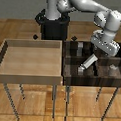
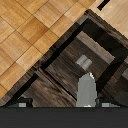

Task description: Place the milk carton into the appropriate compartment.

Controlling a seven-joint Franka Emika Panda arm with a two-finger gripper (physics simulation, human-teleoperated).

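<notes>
Carton (image 1: 88, 62) is off the surface, loose and tilted above the dark compartmented bin (image 1: 69, 61), so pickup looks done and the carry is well along; the carton has already been let go. It is over the middle of the bin, nearer the front edge than the back, gabled end pointing down toward the front and toward the light tray (image 1: 6, 57) on the exterior view's left.

Claw (image 1: 98, 50) sits directly above and behind the carton, clear of its upper end. In the wrist view the carton (image 2: 86, 90) runs straight out from between the fingers (image 2: 22, 104), whose tips show on either side of its base, so the claw reads as spread free, not clamped on the carton.

Below the carton's tip in the wrist view lies a cell with a small grey object (image 2: 83, 61) on its floor; I cannot tell what that is. Another small grey shape (image 1: 113, 67) rests in a cell near the bin's edge on the exterior view's right. Which cell is the proper one cannot be read from these views
</notes>
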